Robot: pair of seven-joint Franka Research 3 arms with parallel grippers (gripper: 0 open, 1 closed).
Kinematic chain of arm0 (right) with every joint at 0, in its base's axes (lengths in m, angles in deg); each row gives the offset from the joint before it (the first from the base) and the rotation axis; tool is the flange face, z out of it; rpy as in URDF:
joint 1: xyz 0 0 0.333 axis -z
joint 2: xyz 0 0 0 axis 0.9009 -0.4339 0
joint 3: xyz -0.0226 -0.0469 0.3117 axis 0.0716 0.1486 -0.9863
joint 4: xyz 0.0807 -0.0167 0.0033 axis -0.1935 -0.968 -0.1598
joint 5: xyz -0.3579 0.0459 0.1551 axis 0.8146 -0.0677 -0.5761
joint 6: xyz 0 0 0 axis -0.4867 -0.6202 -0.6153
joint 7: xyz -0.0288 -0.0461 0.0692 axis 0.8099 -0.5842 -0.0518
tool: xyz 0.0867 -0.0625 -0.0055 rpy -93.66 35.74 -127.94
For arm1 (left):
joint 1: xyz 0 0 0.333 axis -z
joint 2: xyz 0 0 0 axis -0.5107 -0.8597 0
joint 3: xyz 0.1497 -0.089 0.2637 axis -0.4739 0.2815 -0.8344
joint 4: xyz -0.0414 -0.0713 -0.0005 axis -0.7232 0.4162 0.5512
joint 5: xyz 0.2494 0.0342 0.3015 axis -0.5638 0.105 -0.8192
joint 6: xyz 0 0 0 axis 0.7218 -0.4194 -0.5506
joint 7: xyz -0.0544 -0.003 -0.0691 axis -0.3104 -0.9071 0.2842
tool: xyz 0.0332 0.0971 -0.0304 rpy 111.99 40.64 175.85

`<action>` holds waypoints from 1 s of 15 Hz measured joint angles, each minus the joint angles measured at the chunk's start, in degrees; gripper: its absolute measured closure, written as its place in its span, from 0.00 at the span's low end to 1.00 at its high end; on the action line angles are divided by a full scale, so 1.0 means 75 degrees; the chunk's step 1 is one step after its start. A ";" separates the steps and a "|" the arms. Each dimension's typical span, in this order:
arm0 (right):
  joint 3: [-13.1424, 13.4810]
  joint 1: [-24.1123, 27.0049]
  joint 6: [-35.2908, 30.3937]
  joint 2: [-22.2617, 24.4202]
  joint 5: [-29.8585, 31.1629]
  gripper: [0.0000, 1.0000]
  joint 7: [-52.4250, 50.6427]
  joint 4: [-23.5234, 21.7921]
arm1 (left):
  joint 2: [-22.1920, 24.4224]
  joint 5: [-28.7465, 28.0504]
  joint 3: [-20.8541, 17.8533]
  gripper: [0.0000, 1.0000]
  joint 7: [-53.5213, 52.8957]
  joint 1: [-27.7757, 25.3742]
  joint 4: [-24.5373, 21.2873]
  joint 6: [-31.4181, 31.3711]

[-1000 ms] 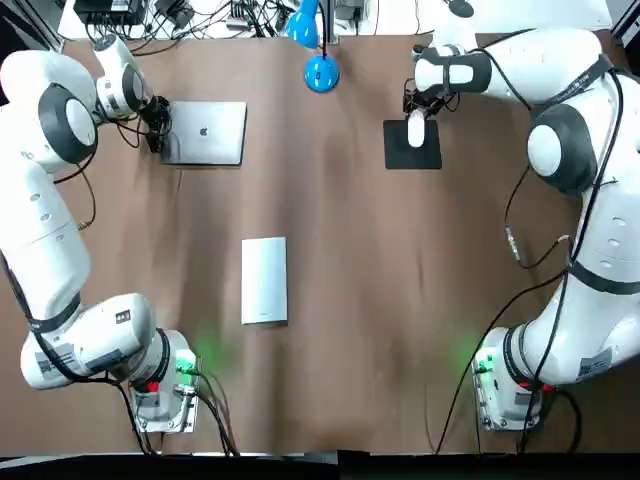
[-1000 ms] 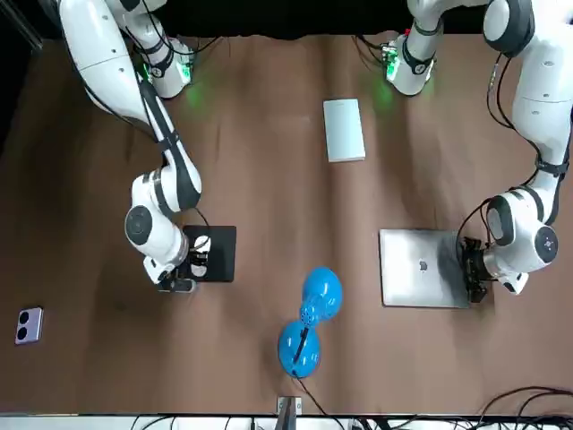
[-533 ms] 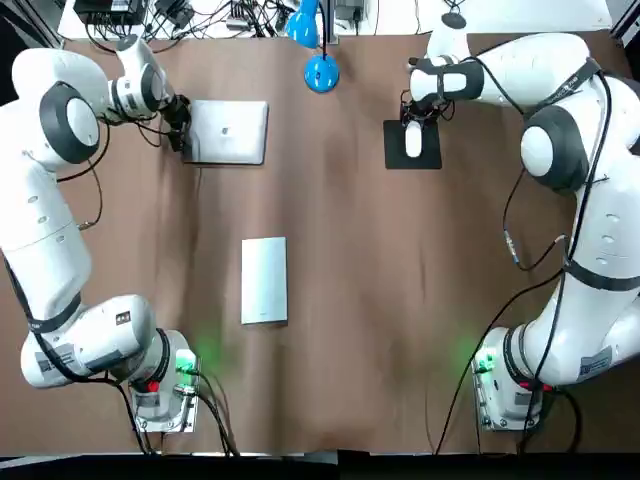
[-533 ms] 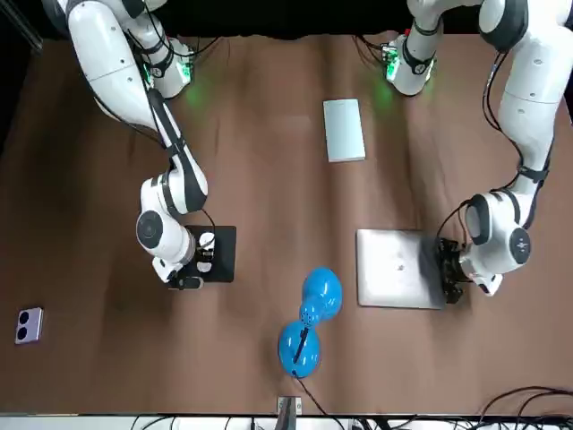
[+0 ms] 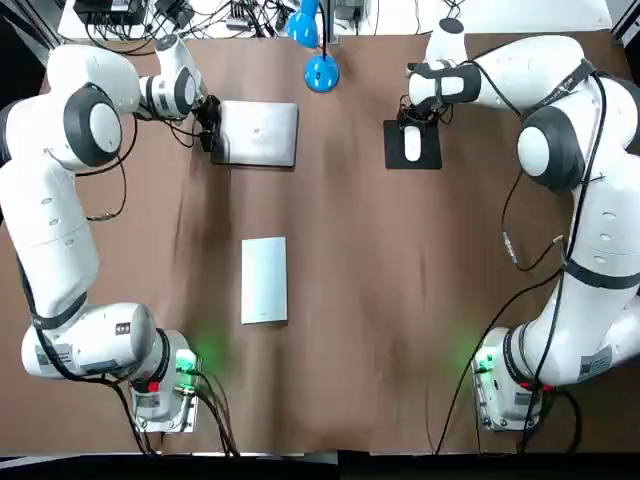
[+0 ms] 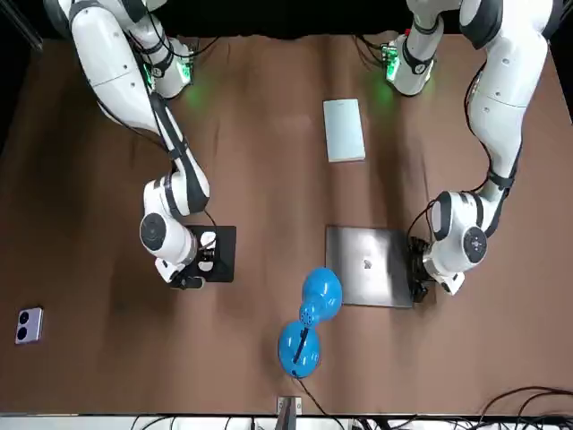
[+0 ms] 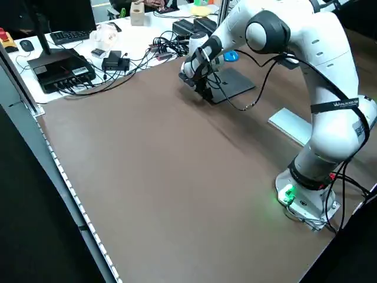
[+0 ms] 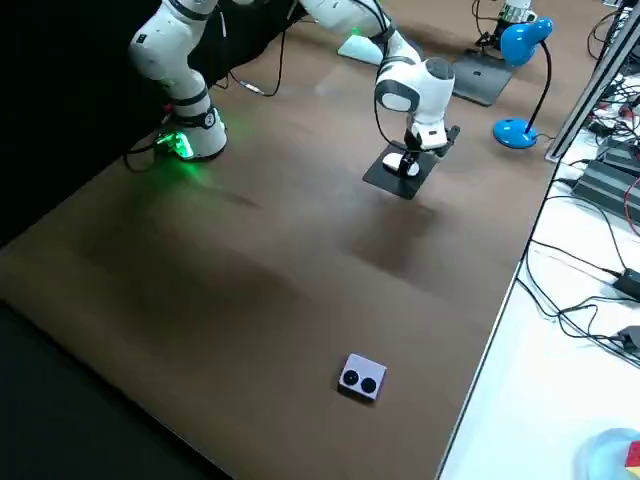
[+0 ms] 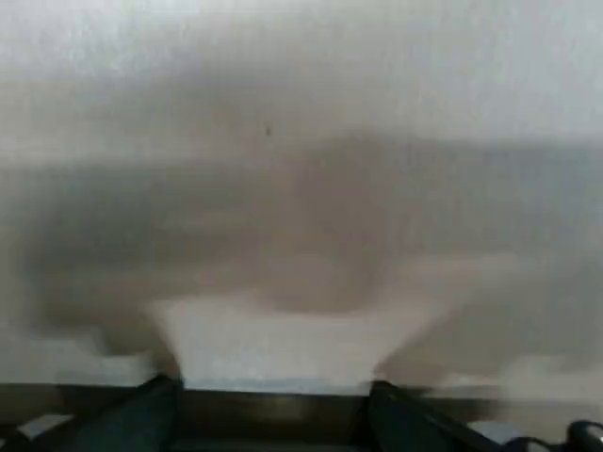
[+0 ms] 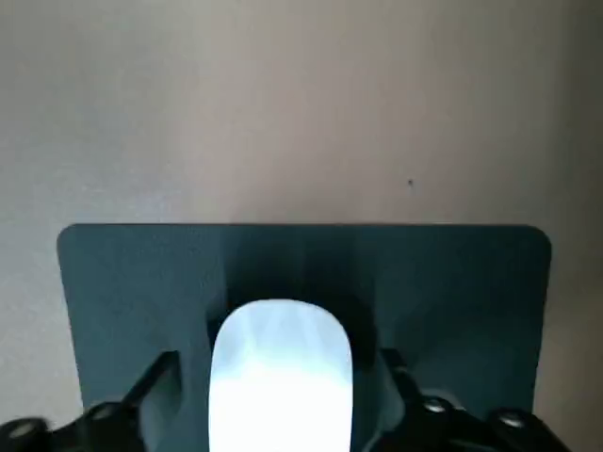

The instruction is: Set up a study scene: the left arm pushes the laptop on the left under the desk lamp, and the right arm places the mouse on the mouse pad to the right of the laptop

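The closed silver laptop [image 5: 258, 133] lies flat, its right edge just left of and nearer me than the blue desk lamp [image 5: 320, 72]. My left gripper [image 5: 208, 128] presses against the laptop's left edge, fingers open; in the front view the left gripper [image 6: 417, 273] sits at the edge of the laptop [image 6: 369, 279]. The white mouse [image 5: 412, 145] rests on the black mouse pad [image 5: 430, 155]. My right gripper [image 10: 280, 367] is low over it, open, one finger on each side of the mouse [image 10: 280, 377] with a small gap.
A pale flat rectangular box [image 5: 264, 280] lies mid-table. A small purple device [image 6: 29, 325] sits far off on the right arm's side. Cables and electronics [image 5: 200, 15] crowd the bench beyond the table's far edge. The lamp head [image 6: 320, 291] hangs over the table beside the laptop.
The laptop has slid to the right towards the lamp, with my left gripper following behind it. The mouse has come down onto the pad and my right gripper's fingers now stand apart from it.
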 joint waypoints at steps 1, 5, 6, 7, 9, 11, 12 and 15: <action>0.0000 0.0000 0.0000 0.0001 0.0000 0.02 -0.0003 0.0037 | 0.0004 0.0000 0.0001 0.00 0.0137 0.0097 -0.0011 -0.0009; 0.0082 0.0016 -0.0047 0.0193 0.0001 0.00 -0.0010 0.0322 | 0.0019 0.0000 0.0003 0.00 0.0919 0.0723 -0.0100 -0.0261; 0.0119 0.0048 -0.0158 0.0365 0.0001 0.00 -0.0010 0.0381 | 0.0023 0.0000 0.0004 0.00 0.1088 0.0883 -0.0124 -0.0324; 0.0152 0.0107 -0.0315 0.0585 0.0001 0.00 -0.0010 0.0430 | 0.0024 0.0000 0.0006 0.00 0.1229 0.1014 -0.0135 -0.0357; 0.0188 0.0327 -0.0652 0.1116 0.0001 0.00 -0.0030 0.0469 | 0.0024 0.0000 0.0007 0.00 0.1430 0.1224 -0.0164 -0.0448; 0.0213 0.0604 -0.1048 0.1667 0.0004 0.00 -0.0402 0.0485 | 0.0024 0.0000 0.0009 0.00 0.1600 0.1399 -0.0189 -0.0535; 0.0265 0.0886 -0.1513 0.2160 0.0016 0.00 -0.1012 0.0543 | 0.0021 0.0002 0.0018 0.00 0.1836 0.1575 -0.0205 -0.0598; 0.0307 0.1339 -0.2804 0.2689 0.0393 0.00 -0.1687 0.1141 | 0.0004 0.0171 0.0027 0.00 0.2046 0.1864 -0.0211 -0.0705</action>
